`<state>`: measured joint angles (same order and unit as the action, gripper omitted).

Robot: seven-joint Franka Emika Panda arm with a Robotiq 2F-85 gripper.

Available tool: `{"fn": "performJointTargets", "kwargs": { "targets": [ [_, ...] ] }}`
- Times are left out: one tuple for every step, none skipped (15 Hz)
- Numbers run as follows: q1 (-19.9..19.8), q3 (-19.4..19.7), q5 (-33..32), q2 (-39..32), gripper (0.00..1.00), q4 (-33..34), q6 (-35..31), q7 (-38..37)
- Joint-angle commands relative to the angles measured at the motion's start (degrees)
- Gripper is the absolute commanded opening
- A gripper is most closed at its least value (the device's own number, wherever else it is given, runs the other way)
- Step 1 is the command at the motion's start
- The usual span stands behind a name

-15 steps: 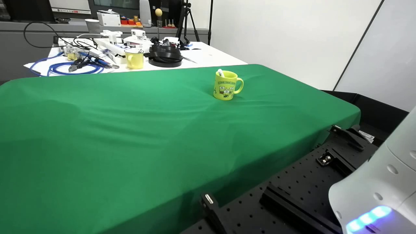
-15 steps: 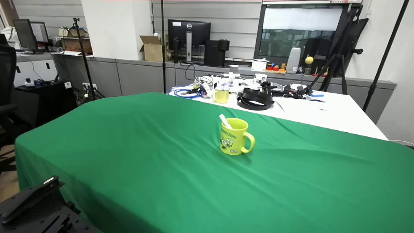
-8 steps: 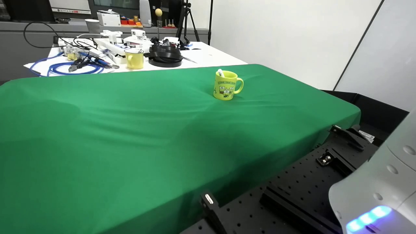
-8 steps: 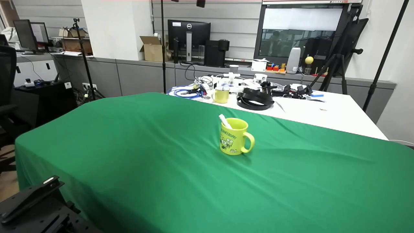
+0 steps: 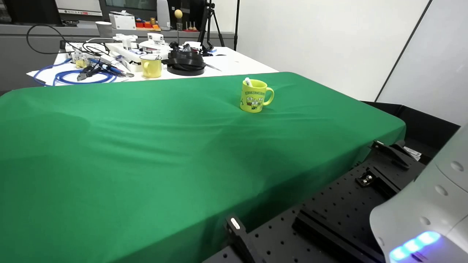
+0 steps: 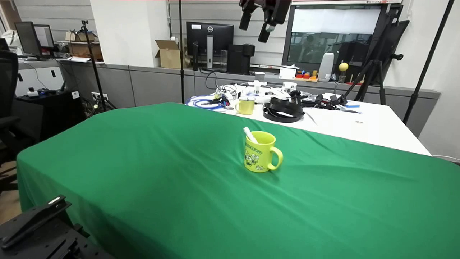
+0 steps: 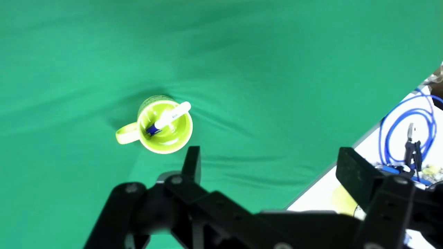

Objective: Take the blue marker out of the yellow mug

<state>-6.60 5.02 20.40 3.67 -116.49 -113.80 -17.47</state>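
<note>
Carefully now: your gripper [image 6: 254, 30] hangs spread and empty, high and off to one side of the yellow mug [image 6: 261, 157], where the blue marker [image 7: 172, 116] leans out over the rim. Descend misaligned like this and you could strike that rim, tipping the mug.

In both exterior views the yellow mug [image 5: 252, 99] hides the lower part of the blue marker [image 5: 249, 82]; in the wrist view its print is too small to read. The top edge of an exterior view cuts off the upper part of the claw [image 6: 254, 32]. In the wrist view the claw covers part of a blurred, yellow thing [image 7: 341, 200]. An exterior view's right edge cuts through the white robot base [image 5: 411, 217], and its bottom edge cuts the green-covered desk [image 5: 128, 171].
</note>
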Motion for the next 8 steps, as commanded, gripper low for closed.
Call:
{"fn": "performJointTargets", "kwargs": {
  "targets": [
    [-0.7,1.3,4.8,-3.0,1.0,-1.6,-2.6,-5.1],
    [-1.0,1.9,6.3,-3.6,1.0,-2.4,-3.0,-5.5],
    [-1.4,2.4,7.8,-4.2,1.0,-3.5,-3.3,-5.7],
    [-1.8,3.0,9.3,-4.7,1.0,-4.6,-3.7,-5.8],
    [-2.4,3.6,10.9,-5.2,1.0,-6.0,-4.0,-5.5],
    [-2.9,4.1,12.4,-5.7,1.0,-7.2,-4.4,-5.6],
    [-3.4,4.7,14.1,-6.3,1.0,-8.6,-4.7,-5.5],
    [-3.9,5.2,15.8,-6.8,1.0,-9.9,-4.8,-5.5]
  ]
}}
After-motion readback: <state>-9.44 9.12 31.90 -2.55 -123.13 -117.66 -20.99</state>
